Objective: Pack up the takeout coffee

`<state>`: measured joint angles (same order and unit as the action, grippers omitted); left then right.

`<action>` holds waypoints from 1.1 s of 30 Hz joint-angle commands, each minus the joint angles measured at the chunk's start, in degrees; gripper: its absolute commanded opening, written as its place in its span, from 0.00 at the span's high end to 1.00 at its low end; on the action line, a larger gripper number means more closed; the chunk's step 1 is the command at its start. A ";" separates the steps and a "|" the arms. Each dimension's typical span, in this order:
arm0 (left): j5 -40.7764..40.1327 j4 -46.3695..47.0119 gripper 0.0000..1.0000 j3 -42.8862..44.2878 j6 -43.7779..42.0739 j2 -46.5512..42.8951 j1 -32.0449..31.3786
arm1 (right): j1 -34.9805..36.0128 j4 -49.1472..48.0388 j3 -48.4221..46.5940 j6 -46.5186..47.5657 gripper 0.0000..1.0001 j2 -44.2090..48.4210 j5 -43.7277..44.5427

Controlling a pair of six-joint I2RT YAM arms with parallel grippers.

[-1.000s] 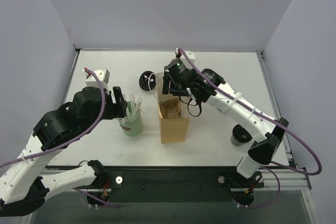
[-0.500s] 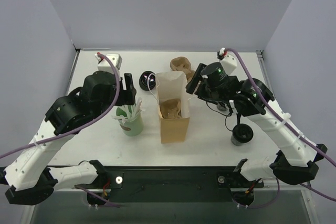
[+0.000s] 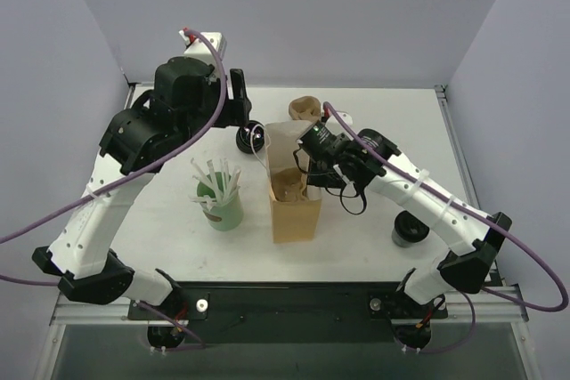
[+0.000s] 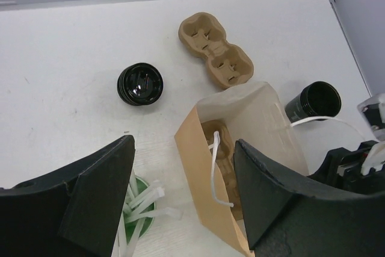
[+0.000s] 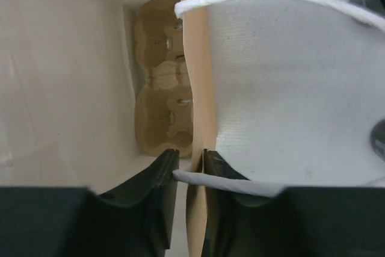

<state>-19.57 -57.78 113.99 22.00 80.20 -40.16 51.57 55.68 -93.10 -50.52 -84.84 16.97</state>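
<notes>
As I read the table (image 3: 356, 246) from my near edge outward, nearest on the left is the green cup (image 3: 223, 211) w/ white straws. Near-right, well apart from it, is the lidless black cup (image 3: 410, 231). Neither is mine to pack. Btwn them stands the paper bag (image 3: 295, 215), upright, mouth open, w/ a cardboard carrier (image 3: 289, 186) lying at its bottom. The right gripper (image 5: 189, 156) sits at the bag's right wall: jaws narrow, one finger inside, one outside, w/ the paper and white handle cord btwn them. A sliver of gap shows on the inner side, so I can't tell if it's truly clamped. Prob it's there to steady the mouth.

Farther back, just left of the bag's far corner and not touching it, is the takeout coffee (image 3: 250, 138), upright on the table, black lid on. The left gripper (image 4: 184, 144) hangs above that area, jaws wide apart, nothing in them. In the wrist view the cup lies off to the far-left of the gap, not btwn the fingers. Farthest out, a second carrier (image 3: 305, 109) lies behind the bag.

Handling, my guess: it's small and light but may hold liquid, so keep it upright, no jerks. The wall looks smooth, prob thin and squashy, and the lid could pop if squeezed. I'd straddle the body just under the lid rim and close gently. Then I'd lower it straight into the bag, ideally into a carrier well.
</notes>
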 commanded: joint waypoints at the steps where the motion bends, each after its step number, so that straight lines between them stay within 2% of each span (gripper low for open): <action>1: 2.26 -3.47 0.24 8.25 -4.16 3.29 1.05 | -2.08 0.57 -3.05 13.65 0.81 0.11 -3.07; 2: 3.74 -7.31 0.24 10.44 -3.72 5.12 1.49 | -2.87 0.66 -3.49 15.87 0.89 0.11 -3.87; 3: 4.88 -10.83 0.24 20.20 -0.93 6.96 2.27 | -3.92 0.83 -3.84 17.89 0.93 0.81 -4.14; 5: 7.60 -18.90 0.26 29.92 1.46 12.40 2.46 | -4.37 -0.39 -4.02 26.32 1.00 1.95 -5.88; 6: 11.54 -20.08 0.27 33.19 2.51 13.39 2.46 | -4.64 -2.66 -3.58 30.27 1.00 3.17 -7.90; 7: 12.62 -20.53 0.27 32.61 2.70 13.83 2.46 | -4.90 -2.77 -3.41 32.48 1.00 3.36 -8.96; 8: 13.59 -20.10 0.28 30.87 2.26 13.32 2.46 | -5.42 -2.51 -3.32 36.42 1.00 3.71 -11.67; 9: 14.47 -19.48 0.28 24.85 1.65 12.62 2.46 | -6.04 -2.68 -3.06 38.63 1.00 4.15 -15.35; 12: 15.18 -16.93 0.28 18.12 -1.78 10.24 2.37 | -8.68 -2.16 -2.70 45.75 1.00 4.50 -25.04; 15: 17.28 -15.26 0.28 14.25 -5.46 9.45 1.93 | -8.68 -2.94 -1.56 49.98 1.00 5.65 -24.45; 18: 18.78 -10.88 0.28 6.35 -7.58 6.73 1.23 | -8.86 -4.69 1.24 56.29 1.00 6.53 -24.79; 20: 19.57 -4.64 0.28 -3.54 -8.63 2.97 0.00 | -8.94 -5.49 2.30 59.47 1.00 6.79 -24.18; 23: 17.92 0.29 0.27 -13.14 -6.90 -1.08 -0.79 | -8.94 -7.42 3.62 64.49 1.00 7.40 -21.99; 27: 16.15 3.37 0.27 -18.36 -5.04 -4.09 -0.79 | -9.21 -13.03 5.64 70.46 1.00 9.07 -21.37; 33: 16.41 7.94 0.27 -22.31 -5.21 -7.78 -0.80 | -9.21 -14.72 5.21 75.83 1.00 9.43 -17.94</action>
<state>-2.83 -57.47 93.12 16.51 75.85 -41.04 42.72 44.42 -87.20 19.59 -77.82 -4.47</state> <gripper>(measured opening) 0.734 0.046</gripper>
